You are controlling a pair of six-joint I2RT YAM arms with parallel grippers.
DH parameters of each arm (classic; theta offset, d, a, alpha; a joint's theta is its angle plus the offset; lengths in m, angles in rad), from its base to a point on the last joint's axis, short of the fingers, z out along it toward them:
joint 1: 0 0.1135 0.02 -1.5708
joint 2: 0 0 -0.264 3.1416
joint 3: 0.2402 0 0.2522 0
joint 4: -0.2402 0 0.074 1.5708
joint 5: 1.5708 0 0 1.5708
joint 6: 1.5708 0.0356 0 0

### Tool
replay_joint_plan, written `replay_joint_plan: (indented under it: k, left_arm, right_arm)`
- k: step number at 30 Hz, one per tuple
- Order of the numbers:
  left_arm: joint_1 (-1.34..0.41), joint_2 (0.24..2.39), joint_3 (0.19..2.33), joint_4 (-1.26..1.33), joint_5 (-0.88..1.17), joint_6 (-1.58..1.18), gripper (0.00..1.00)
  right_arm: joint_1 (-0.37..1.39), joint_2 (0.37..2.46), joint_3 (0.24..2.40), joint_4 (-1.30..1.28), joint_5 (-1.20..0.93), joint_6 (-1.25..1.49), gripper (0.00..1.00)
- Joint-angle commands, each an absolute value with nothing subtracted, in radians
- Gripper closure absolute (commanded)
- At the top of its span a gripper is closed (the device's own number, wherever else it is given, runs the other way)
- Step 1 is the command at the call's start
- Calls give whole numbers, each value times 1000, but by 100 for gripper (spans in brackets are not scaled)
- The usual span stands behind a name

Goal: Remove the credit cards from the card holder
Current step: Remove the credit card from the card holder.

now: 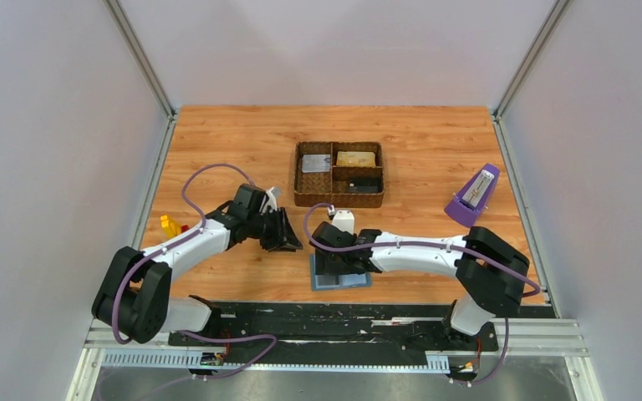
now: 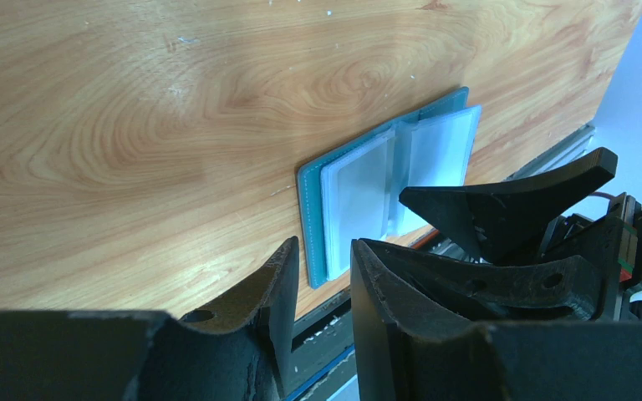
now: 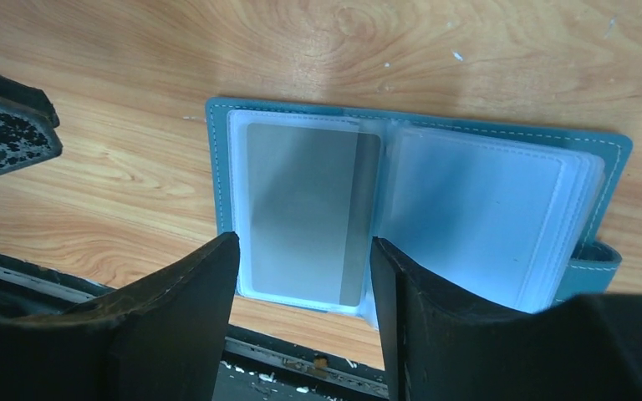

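Now, top view: card holder (image 1: 351, 282) lies open at the table's (image 1: 217, 142) near edge. Woven tray (image 1: 338, 200) sits beyond it, gold card (image 1: 356, 158) inside. R gripper (image 1: 334, 261) is over the card holder, L gripper (image 1: 282, 231) just left of it.
L wrist view: L gripper (image 2: 322, 276) jaws narrowly apart, empty.
R wrist view: R gripper (image 3: 303, 280) jaws wide apart, nothing held, straddling a grey card (image 3: 301, 209) in the left sleeve.
Step, prob.: extracting that card. Next you'd pinch its edge w/ R and slide it out.
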State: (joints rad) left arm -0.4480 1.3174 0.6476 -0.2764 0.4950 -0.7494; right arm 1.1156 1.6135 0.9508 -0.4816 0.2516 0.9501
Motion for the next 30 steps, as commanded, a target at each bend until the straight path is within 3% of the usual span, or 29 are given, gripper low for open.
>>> replay_joint_plan:
  k: [1, 21, 30]
  left_arm:
    - [-437, 1294, 635, -286, 490, -723, 63]
    - [-436, 1299, 623, -270, 499, -731, 64]
    - [-436, 1295, 617, -266, 500, -734, 64]
  right_arm:
    - [1112, 1648, 1005, -482, 268, 928, 39]
    - [1121, 1747, 1046, -547, 270, 924, 33]
    - [1124, 1730, 1042, -544, 273, 928, 47]
